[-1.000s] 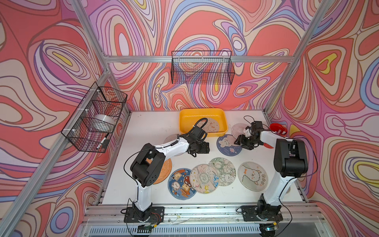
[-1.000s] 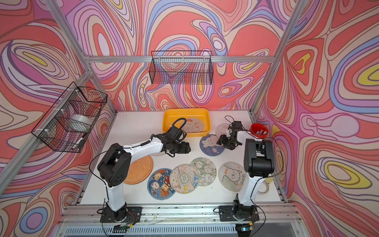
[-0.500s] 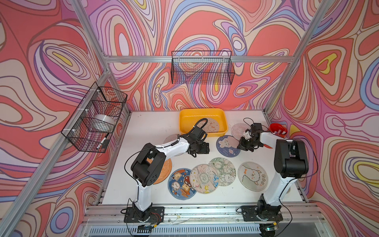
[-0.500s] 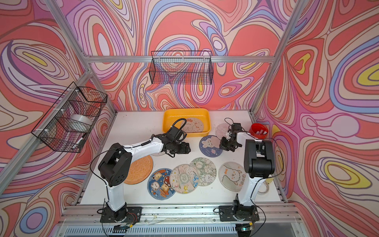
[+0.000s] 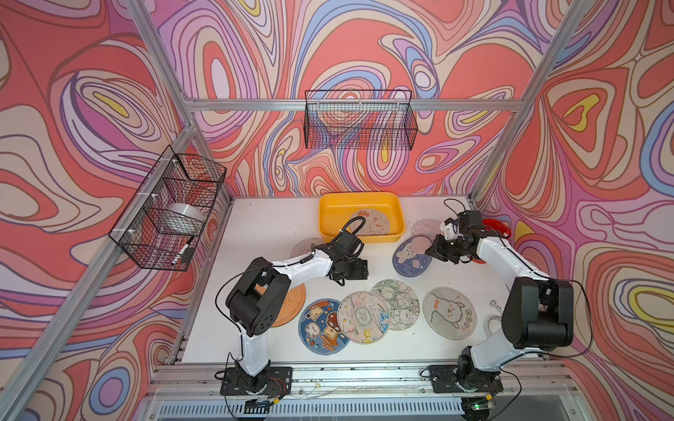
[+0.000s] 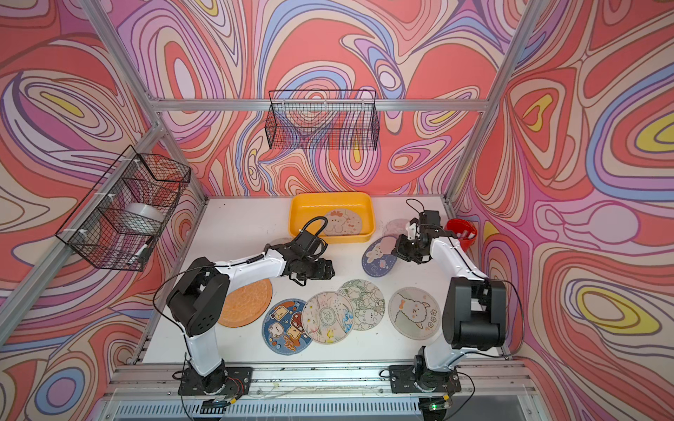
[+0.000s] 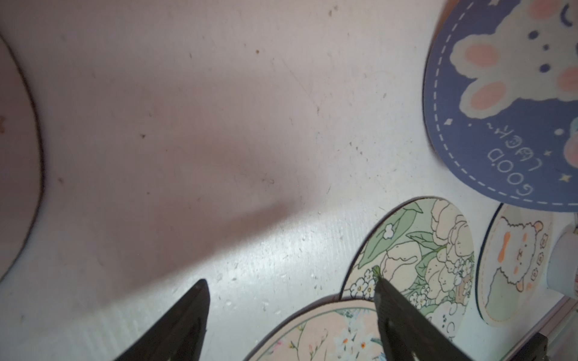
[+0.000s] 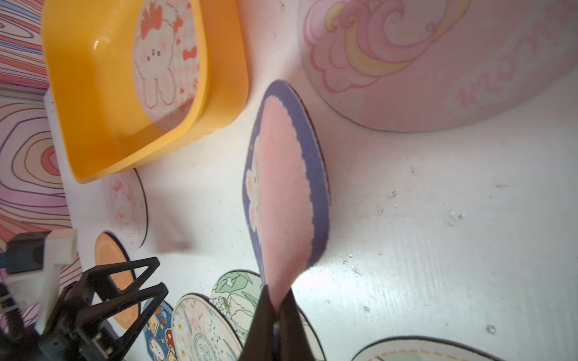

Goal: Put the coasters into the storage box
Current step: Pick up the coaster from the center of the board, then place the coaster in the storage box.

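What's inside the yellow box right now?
One bunny-print coaster lies in the storage box, towards its right side. Anything beneath that coaster is covered and cannot be seen.

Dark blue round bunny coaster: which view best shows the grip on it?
Right wrist view: the right tool is shut on the dark blue round bunny coaster at its rim. Both top views show it small, grip hidden. Left wrist: only its face.

One coaster (image 5: 370, 223) in storage box (image 5: 325, 218); other coasters (image 5: 449, 312) on table (image 5: 262, 233) before, beside box.
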